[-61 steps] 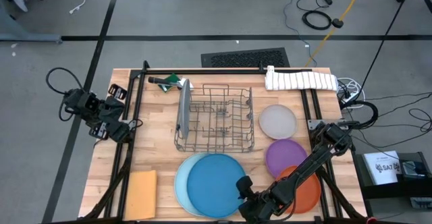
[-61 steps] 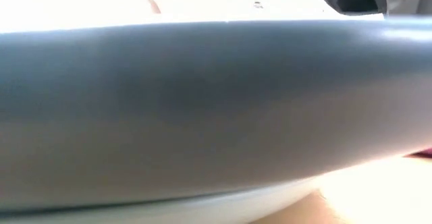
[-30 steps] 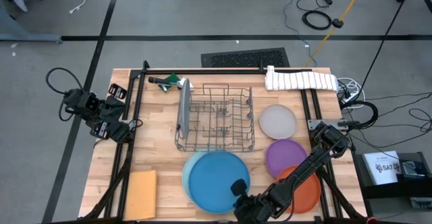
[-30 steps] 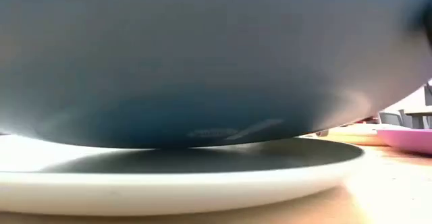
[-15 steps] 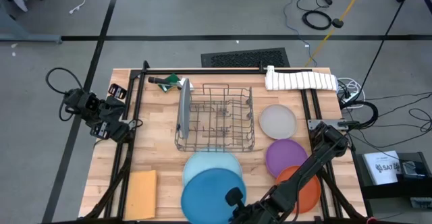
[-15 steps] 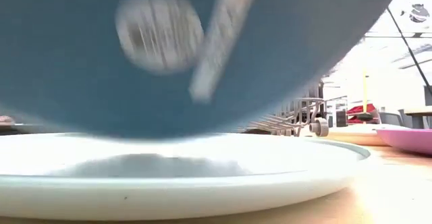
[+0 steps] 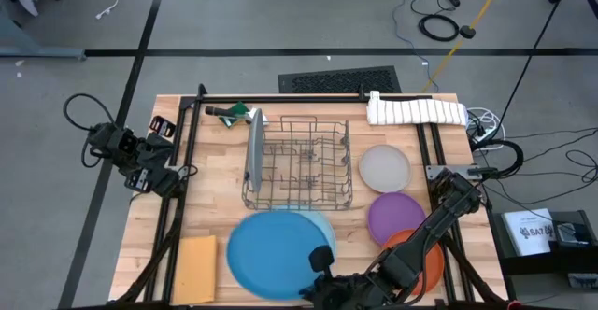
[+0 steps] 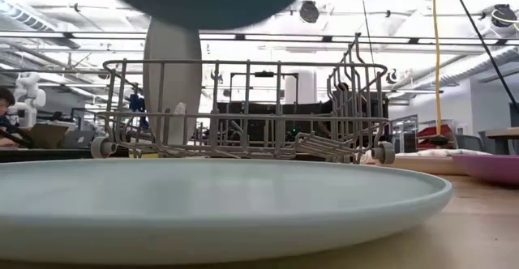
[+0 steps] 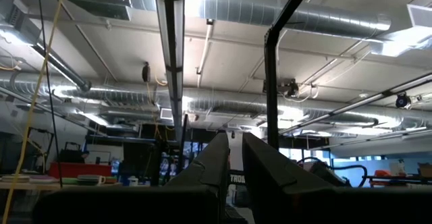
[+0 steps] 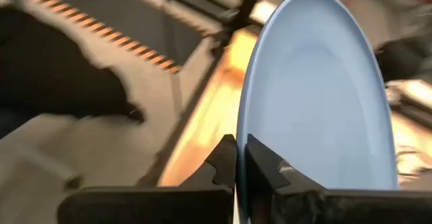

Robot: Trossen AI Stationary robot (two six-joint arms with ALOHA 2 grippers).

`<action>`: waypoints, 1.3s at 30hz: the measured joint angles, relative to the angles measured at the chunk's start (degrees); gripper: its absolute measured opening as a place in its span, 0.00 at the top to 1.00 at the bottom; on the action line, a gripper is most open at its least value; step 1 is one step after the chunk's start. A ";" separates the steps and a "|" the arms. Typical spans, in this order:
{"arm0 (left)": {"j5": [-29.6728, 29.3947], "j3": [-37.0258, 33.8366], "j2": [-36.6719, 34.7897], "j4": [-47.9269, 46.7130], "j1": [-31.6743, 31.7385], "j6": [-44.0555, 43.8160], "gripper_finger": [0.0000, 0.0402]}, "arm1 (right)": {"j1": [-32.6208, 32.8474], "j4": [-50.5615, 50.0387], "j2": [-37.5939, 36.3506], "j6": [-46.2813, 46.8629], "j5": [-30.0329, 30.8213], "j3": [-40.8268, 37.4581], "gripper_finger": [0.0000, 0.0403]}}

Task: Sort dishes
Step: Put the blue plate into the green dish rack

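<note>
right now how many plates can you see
6: grey-blue plate upright in the rack, bright blue plate held by the right tool, pale teal plate beneath it, light grey, purple, orange at right.

Left end effector (image 9: 233, 158) points up toward the room's ceiling. Its two dark fingers (image 9: 209, 163) stand close together, a thin gap between them, nothing held. Above: silver ducts (image 9: 283, 11), a long light fixture (image 9: 170, 42), a black frame post (image 9: 272, 82). A yellow cable (image 9: 37, 89) hangs at one side. Distant shelves and a red object (image 9: 71, 169) sit low in the background, blurred.
</note>
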 joint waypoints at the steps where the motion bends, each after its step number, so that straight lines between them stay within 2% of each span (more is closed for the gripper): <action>1: -0.02 0.00 0.00 0.00 0.01 -0.02 0.89 | -0.01 0.13 -0.09 0.01 2.10 0.51 0.99; 8: 0.00 0.00 0.00 0.00 0.01 -1.42 0.89 | 0.15 1.20 -2.42 0.15 16.16 0.67 0.99; 16: -0.01 0.00 -0.01 0.01 0.01 -1.40 0.89 | -0.10 4.37 -3.26 -0.45 37.46 0.67 0.99; 20: 0.00 0.00 -0.01 0.02 0.01 -1.40 0.89 | -0.72 4.16 -3.32 3.15 48.71 0.40 0.99; 23: 0.00 0.00 0.00 0.02 -0.01 -1.38 0.89 | -1.16 2.85 -3.34 7.94 54.50 -0.23 0.99; 30: 0.00 0.00 -0.01 0.04 0.00 -1.28 0.89 | -3.16 -10.12 -3.34 31.67 60.48 -2.38 0.99; 34: 0.00 0.00 0.00 0.08 -0.01 -0.97 0.89 | -4.93 -18.46 -3.34 46.74 60.83 -3.79 0.99; 36: 0.00 0.00 -0.01 0.28 0.00 -0.63 0.89 | -5.80 -20.22 -3.33 51.18 60.85 -4.38 0.99; 39: 0.00 0.00 -0.01 0.55 0.01 0.49 0.89 | -6.76 -20.06 -3.34 52.50 60.83 -4.55 0.99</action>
